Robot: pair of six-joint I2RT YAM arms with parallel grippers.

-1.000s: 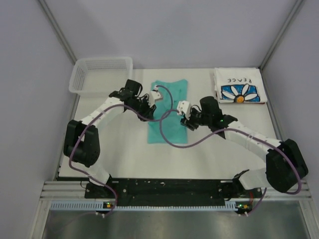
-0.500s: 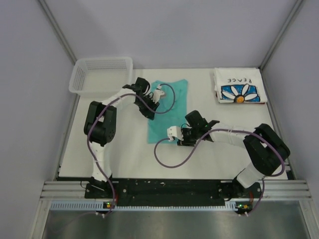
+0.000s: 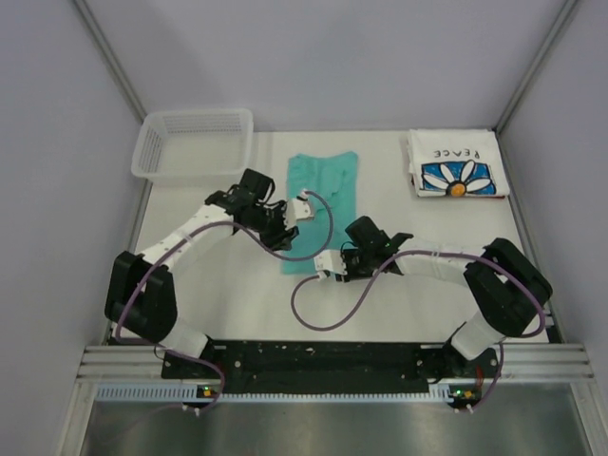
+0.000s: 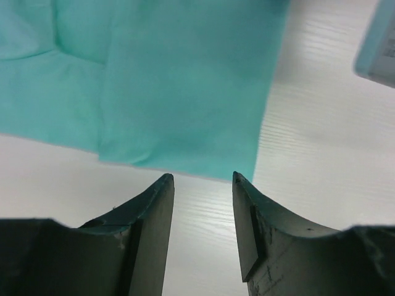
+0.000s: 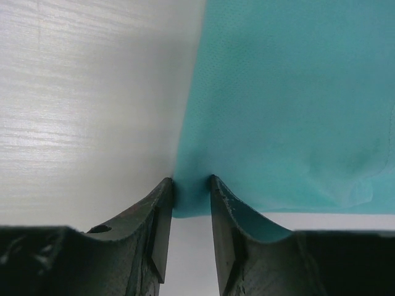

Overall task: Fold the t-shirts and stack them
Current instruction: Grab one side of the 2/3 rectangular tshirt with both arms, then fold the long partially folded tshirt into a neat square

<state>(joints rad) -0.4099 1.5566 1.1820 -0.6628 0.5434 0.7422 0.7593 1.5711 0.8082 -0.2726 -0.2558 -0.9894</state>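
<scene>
Near hem, 6 o'clock of centre: the right fingers [image 5: 154, 228] stand narrow on the teal shirt [image 3: 328, 176], its near corner between them and not yet pinched. The cloth's edge there looks slightly raised off the desk [image 3: 399, 313].

Just beyond, toward 9 o'clock: the left fingers [image 4: 151, 234] are moderately apart with nothing between them. They hover over bare desk just short of the shirt's hem and do not touch it.

Centre of desk: the teal shirt lies as a long narrow strip running from 6 o'clock to 12 o'clock. Its sides appear to be folded in already, and a layered edge shows in the left wrist view.

Far corner, 10 o'clock: a basket [image 3: 190, 166] sits well apart from both shirts. No cloth is visible inside it.

Far corner, 2 o'clock: the white shirt [image 3: 456, 166] lies folded into a compact rectangle, daisy side up, well apart from the teal one.

Done, on this evidence: one shirt is fully folded and the other is folded lengthwise only.

Left to do, by judgement: bring the teal strip's near end over toward 12 o'clock in one or two cross-folds, with the left fingers taking the other near corner first. The teal bundle then has to be carried to 2 o'clock and set on the white shirt; no stack exists yet.
</scene>
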